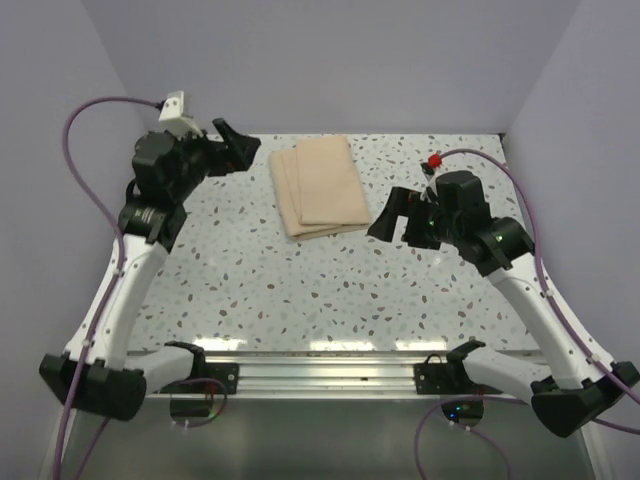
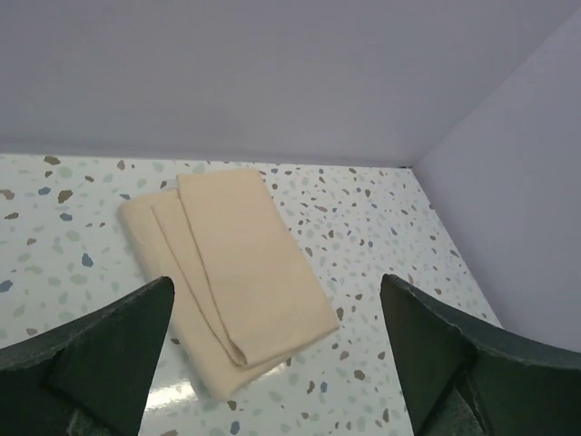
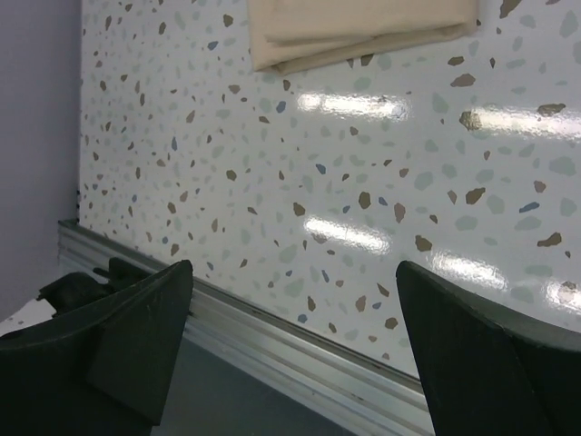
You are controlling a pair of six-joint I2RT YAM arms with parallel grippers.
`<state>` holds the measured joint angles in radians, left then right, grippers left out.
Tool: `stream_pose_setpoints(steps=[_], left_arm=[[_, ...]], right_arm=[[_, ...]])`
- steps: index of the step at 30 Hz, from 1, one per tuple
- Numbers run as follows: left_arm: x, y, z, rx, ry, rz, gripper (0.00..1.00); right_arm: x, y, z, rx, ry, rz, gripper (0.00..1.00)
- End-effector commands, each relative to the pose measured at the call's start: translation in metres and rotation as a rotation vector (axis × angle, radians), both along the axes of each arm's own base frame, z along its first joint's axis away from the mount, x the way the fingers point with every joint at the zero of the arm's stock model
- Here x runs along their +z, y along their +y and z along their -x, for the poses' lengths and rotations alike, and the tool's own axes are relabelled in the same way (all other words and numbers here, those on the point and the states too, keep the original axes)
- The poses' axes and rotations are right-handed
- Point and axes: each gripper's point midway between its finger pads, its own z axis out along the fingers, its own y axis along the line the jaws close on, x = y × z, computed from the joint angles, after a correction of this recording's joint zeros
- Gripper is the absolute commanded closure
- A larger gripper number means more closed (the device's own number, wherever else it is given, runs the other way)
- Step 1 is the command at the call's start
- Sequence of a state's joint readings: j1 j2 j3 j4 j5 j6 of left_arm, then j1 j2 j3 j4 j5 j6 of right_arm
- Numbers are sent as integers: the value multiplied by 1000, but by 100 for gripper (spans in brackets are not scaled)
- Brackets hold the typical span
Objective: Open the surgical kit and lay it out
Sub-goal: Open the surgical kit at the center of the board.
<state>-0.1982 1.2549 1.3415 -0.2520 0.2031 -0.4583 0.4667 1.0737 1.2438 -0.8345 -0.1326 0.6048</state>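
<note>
The surgical kit is a folded tan cloth bundle lying flat at the back middle of the speckled table. It also shows in the left wrist view and at the top edge of the right wrist view. No steel tray or instruments show; they are hidden or out of view. My left gripper is open and empty, held above the table just left of the bundle. My right gripper is open and empty, above the table just right of the bundle's near corner.
The table is white with coloured specks. A metal rail runs along its near edge, also seen in the right wrist view. Lilac walls close the back and both sides.
</note>
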Motion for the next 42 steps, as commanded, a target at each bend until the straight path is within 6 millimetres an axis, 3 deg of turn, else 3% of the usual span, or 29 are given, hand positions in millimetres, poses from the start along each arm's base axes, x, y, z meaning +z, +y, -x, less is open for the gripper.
stream_pose_setpoints(steps=[1,3,4,5,6,7,9,11,14,15,16,17,18,19,20,21,22,23,24,30,35,38,42], left_arm=[[-18,6,49,44,44,160,0],[-18,-21,56,-131,-29,310,1],[-43,-26,52,-141,56,338,7],[-55,-30,51,-137,116,358,9],[-65,-32,50,-137,151,348,10],[-82,-32,51,-125,235,320,12],[-97,-20,48,-60,280,227,14],[-109,-5,51,0,315,139,10],[-117,3,59,18,340,81,9],[-118,5,61,22,348,73,9],[-120,7,66,28,368,66,10],[-121,7,69,28,373,58,11],[-122,9,72,31,375,56,11],[-124,11,77,35,378,52,11],[-124,12,80,37,376,47,11],[-126,13,83,36,377,44,12],[-128,15,87,42,381,36,12],[-130,17,90,48,388,28,12],[-131,19,92,55,388,19,12],[-139,26,98,82,407,-1,12],[-140,25,97,90,411,11,13],[-141,25,96,93,415,13,13],[-145,26,94,101,431,8,14]], right_arm=[[10,19,4,107,10,-48,2],[10,33,-3,142,-21,-57,2],[13,35,-10,138,-38,-42,2],[11,39,-16,151,-49,-3,2],[-10,49,-17,183,22,71,2],[5,58,-28,189,-5,97,2],[0,65,-42,212,-14,214,5],[-10,87,-55,267,11,295,5],[-29,106,-88,261,17,376,7],[-20,113,-100,253,-10,377,7],[-23,118,-107,252,-6,391,8],[-53,127,-119,269,48,436,9],[-40,136,-127,270,19,428,10],[-49,140,-134,268,26,457,10],[-73,147,-143,279,58,499,10],[-68,154,-150,275,34,501,10],[-75,157,-156,268,36,516,10],[-96,160,-162,270,65,540,10],[-95,164,-168,266,50,531,10],[-149,170,-177,262,115,583,11],[-171,170,-182,264,130,607,13],[-178,172,-186,262,127,620,18],[-188,170,-189,257,129,645,36]])
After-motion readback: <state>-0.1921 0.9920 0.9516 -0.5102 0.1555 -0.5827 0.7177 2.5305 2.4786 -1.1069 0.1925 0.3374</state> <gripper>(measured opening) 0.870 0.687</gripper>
